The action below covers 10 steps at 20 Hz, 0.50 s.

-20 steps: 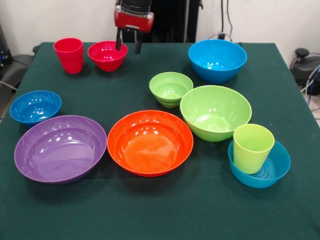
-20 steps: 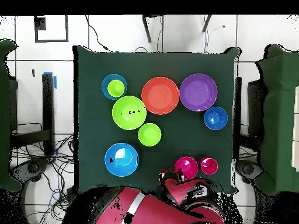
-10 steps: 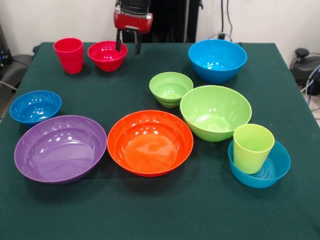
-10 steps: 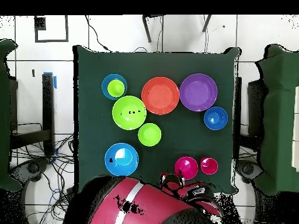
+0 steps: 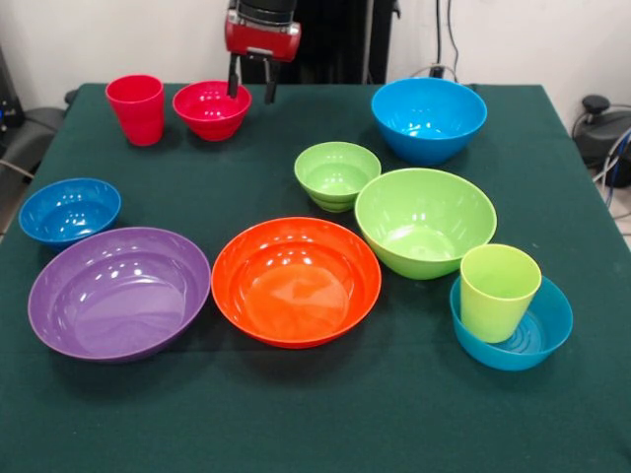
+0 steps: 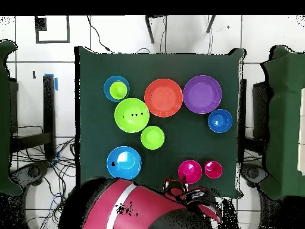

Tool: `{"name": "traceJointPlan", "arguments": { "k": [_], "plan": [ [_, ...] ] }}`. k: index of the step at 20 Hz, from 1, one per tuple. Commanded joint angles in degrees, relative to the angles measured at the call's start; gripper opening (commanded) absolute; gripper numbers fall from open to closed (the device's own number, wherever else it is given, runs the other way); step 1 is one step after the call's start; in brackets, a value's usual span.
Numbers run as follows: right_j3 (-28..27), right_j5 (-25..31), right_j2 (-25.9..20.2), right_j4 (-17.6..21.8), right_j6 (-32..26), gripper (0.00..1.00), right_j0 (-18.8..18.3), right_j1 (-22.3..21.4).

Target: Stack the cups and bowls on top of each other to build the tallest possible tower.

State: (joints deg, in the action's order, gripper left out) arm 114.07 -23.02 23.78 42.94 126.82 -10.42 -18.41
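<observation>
The gripper [image 5: 251, 92] hangs with fingers spread, straddling the rim of the small red bowl [image 5: 211, 108] near the worktop's far edge, red cup [image 5: 136, 108] just beside it. Over by the opposite corner (near-right in the front view) the lime-green cup [image 5: 498, 291] stands upright inside the teal-blue bowl [image 5: 537, 340].

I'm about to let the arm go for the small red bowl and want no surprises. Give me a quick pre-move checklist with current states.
1. Gripper open, its two fingers apart: ok.
2. Gripper at the small glossy red plastic bowl, fingers either side of its right rim: ok.
3. Red bowl empty and upright: ok.
4. Smooth red plastic tumbler stands apart from the bowl: ok.
5. Lime-green plastic tumbler seated upright in the teal-blue plastic bowl: ok.
6. Finger depth below the rim: cannot tell.
</observation>
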Motion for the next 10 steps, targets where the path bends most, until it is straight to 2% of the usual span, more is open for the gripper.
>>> {"name": "traceJointPlan", "arguments": {
  "k": [1, 10],
  "plan": [
    [-7.37, -3.72, -5.56, -0.05, 1.88, 1.00, -0.54, 1.67],
    [-8.16, -7.14, -6.08, 1.04, 1.13, 1.00, -1.44, 2.39]
  ]
}}
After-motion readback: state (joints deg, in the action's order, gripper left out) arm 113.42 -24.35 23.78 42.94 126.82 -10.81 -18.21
